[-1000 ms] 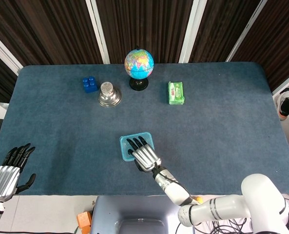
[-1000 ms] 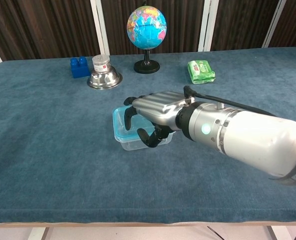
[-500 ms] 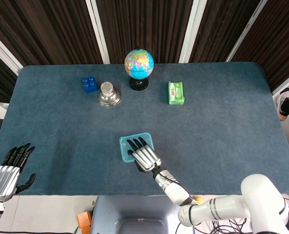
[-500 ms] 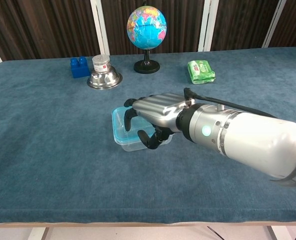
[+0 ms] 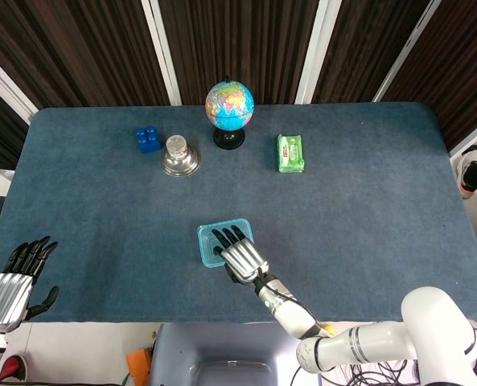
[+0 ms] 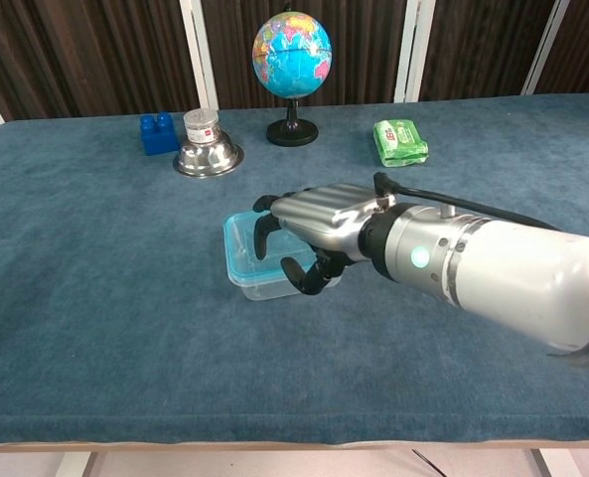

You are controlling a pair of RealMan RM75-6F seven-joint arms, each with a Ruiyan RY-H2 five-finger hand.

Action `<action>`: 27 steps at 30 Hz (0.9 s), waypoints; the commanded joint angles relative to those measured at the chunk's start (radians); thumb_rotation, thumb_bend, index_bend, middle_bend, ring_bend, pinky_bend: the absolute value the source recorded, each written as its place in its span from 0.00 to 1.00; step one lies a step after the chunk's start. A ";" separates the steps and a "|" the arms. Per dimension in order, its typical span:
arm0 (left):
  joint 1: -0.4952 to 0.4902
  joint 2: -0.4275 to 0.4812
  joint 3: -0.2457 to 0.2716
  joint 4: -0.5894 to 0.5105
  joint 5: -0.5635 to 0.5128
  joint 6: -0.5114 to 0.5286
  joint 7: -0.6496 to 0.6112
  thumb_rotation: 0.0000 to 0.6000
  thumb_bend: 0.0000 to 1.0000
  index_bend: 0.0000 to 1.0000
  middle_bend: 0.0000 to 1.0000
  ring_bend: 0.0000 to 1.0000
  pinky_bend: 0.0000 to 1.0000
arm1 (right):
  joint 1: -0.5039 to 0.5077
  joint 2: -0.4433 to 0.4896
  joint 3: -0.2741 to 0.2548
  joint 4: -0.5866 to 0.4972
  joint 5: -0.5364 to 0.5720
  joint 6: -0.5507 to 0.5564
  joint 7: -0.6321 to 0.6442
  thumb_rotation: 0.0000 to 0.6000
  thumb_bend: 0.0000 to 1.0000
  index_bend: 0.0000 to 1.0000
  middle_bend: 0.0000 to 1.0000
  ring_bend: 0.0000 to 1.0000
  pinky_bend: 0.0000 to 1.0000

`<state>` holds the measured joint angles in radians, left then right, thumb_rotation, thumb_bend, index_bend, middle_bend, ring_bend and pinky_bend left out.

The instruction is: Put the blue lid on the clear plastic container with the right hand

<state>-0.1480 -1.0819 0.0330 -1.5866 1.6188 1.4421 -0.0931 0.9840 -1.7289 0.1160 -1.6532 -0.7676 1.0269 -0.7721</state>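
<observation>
Your right hand, ribbed silver metal with black fingers, lay over the clear, square plastic container near the front middle of the napped blue table cloth, fingers curled down onto the translucent blue lid resting on the container's rim; whether it actually gripped the lid, you could not tell from either view. Your left hand hung off the table's front left corner, fingers spread and holding nothing. Along the far side stood a glossy round globe, a polished steel bowl, a blue studded building block and a soft green packet.
</observation>
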 commanded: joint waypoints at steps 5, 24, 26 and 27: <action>-0.001 -0.001 0.000 -0.001 0.000 -0.002 0.002 1.00 0.39 0.00 0.01 0.00 0.00 | -0.006 0.014 -0.006 -0.010 -0.010 -0.002 0.008 1.00 0.64 0.34 0.00 0.00 0.00; -0.002 -0.001 -0.001 0.000 -0.001 -0.003 0.001 1.00 0.39 0.00 0.01 0.00 0.00 | -0.007 0.009 -0.011 0.010 0.000 -0.018 0.012 1.00 0.64 0.35 0.00 0.00 0.00; -0.002 -0.001 -0.001 0.000 0.000 -0.002 0.000 1.00 0.39 0.00 0.01 0.00 0.00 | -0.007 0.008 -0.011 0.010 -0.001 -0.018 0.013 1.00 0.64 0.35 0.00 0.00 0.00; -0.002 -0.001 -0.001 0.000 0.000 -0.002 0.000 1.00 0.39 0.00 0.01 0.00 0.00 | -0.007 0.007 -0.012 0.011 -0.001 -0.018 0.012 1.00 0.64 0.35 0.00 0.00 0.00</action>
<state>-0.1499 -1.0825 0.0324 -1.5867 1.6185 1.4400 -0.0933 0.9768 -1.7213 0.1041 -1.6423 -0.7689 1.0086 -0.7598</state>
